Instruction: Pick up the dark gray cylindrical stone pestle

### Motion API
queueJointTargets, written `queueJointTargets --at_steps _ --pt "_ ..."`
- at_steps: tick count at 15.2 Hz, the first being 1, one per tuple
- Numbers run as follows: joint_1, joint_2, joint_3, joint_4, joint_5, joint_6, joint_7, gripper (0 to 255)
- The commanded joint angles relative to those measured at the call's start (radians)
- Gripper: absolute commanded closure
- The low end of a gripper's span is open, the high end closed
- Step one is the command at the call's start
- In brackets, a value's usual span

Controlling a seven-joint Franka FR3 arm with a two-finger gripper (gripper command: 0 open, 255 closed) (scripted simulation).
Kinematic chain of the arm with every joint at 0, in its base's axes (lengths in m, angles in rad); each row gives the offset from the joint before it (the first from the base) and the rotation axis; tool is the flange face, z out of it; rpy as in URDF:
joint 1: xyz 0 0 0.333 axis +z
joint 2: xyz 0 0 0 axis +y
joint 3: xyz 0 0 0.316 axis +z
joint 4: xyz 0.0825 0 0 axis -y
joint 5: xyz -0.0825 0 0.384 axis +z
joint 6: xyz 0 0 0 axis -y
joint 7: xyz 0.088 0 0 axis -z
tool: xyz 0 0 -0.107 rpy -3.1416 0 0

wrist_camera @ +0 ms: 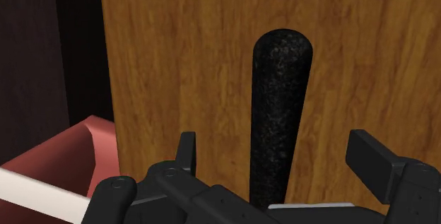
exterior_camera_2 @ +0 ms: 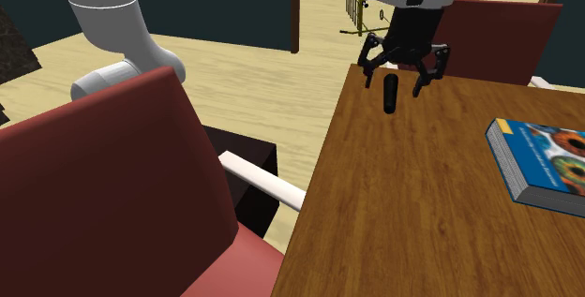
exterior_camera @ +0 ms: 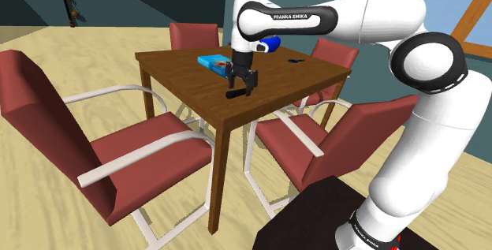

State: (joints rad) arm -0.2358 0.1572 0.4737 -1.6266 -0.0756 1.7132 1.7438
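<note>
Wrist view looks along the gripper (wrist_camera: 277, 155) at the dark, speckled cylindrical pestle (wrist_camera: 280, 102), which lies flat on the brown wooden worktop (wrist_camera: 177, 60). The gripper's black fingers stand wide apart, one on each side of the pestle, and neither touches it. In the second exterior view the pestle lies well apart from the blue book (exterior_camera_2: 542, 162) on the same worktop, with the gripper low over it.
</note>
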Motion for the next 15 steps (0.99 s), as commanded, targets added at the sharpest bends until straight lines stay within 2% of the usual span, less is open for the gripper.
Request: queueJointTargets --at_steps 1,2,3,12,15 --pt "0.000 0.003 0.000 -0.020 -0.002 0.023 0.002 0" --pt "0.000 0.003 0.000 -0.021 -0.001 0.023 0.002 0" --pt "-0.001 0.001 -0.001 -0.021 -0.001 0.023 0.001 255" --pt "0.000 0.003 0.000 -0.020 -0.002 0.023 0.002 255" --pt "0.002 0.003 0.001 0.021 -0.001 -0.017 0.001 255"
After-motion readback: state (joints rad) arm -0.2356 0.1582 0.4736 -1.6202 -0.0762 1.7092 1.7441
